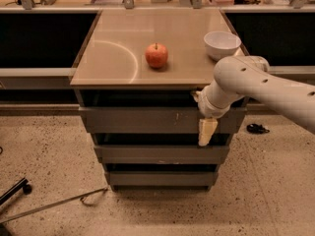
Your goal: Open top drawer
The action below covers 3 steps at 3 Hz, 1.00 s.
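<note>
Pointing downward, gripper (207, 132) hangs before right end of top drawer (142, 120).

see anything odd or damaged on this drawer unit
Only small white scratches on the top drawer front, right of centre. The apple and white bowl sit upright; the end effector hangs at that drawer's right end.

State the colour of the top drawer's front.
The top drawer is grey, seen in the camera view; the hand hangs before its right end.

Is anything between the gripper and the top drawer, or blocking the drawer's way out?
Nothing visible. The gripper hangs before the right end of the top drawer; the apple and bowl sit on the counter above, outside its path.
</note>
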Each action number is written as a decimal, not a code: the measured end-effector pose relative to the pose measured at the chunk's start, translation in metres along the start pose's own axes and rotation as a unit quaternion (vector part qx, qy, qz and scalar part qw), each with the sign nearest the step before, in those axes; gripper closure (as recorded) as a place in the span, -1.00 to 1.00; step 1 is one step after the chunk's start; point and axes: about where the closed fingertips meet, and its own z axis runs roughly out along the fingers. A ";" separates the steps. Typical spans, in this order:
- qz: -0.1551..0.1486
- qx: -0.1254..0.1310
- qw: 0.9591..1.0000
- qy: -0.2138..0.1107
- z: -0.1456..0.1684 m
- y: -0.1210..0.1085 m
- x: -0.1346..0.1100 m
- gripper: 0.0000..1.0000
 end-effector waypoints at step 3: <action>-0.002 -0.041 0.999 0.008 0.030 0.018 0.011 -1.00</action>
